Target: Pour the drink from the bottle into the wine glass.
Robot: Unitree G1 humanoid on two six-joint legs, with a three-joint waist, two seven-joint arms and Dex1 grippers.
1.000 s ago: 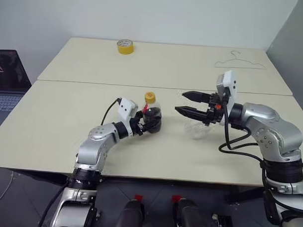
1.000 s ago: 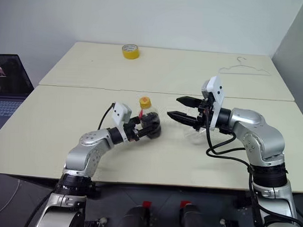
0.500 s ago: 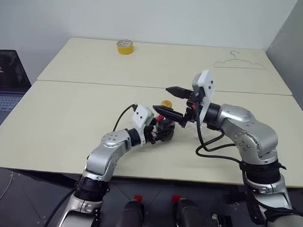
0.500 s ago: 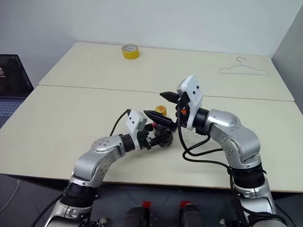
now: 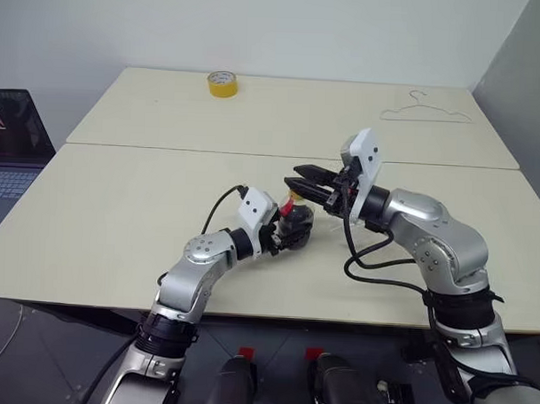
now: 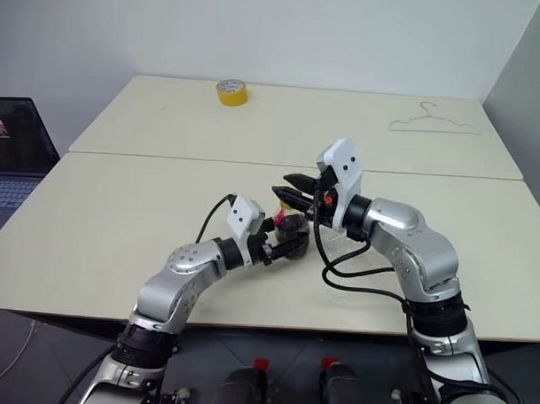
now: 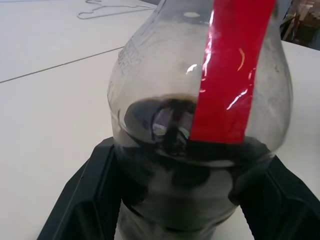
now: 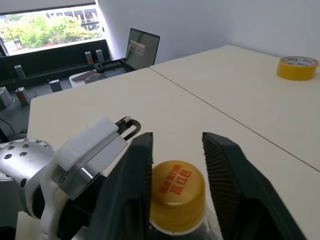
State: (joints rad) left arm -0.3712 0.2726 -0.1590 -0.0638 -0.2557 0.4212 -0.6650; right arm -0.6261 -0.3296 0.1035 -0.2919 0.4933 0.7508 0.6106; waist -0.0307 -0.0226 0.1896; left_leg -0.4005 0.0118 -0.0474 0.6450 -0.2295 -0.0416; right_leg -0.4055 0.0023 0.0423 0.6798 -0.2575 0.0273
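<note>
at the far left edge a laptop [image 5: 15,140] sits open on its own surface beside the pale table [image 5: 119,214], and a yellow tape roll [image 5: 224,82] lies well back on the far tabletop. nearer the middle, the left gripper [image 5: 285,239] is clamped around the lower body of the bottle [image 7: 200,130], which stands upright on the table; the left wrist view shows the black fingers [image 7: 85,200] pressed against both sides of its bulbous base, the dark drink [image 7: 165,120] pooled low inside and a red strip [image 7: 230,75] running down from the neck. just to the right, the right gripper [image 8: 176,165] reaches in level over the bottle top, its two fingers straddling the yellow cap [image 8: 176,194]; they look close on either side, but i cannot tell whether they are actually pinching it yet. the wine glass [image 6: 339,249] seems to be the faint clear shape on the table under the right forearm, too indistinct to say how it stands. a wire hanger [image 5: 428,110] lies far back on the right. the step in hand looks like uncapping: one arm braces, the other takes the cap. the next move likely calls for a firm pinch on the cap, then a twist while the left grip keeps the bottle from turning or tipping.
</note>
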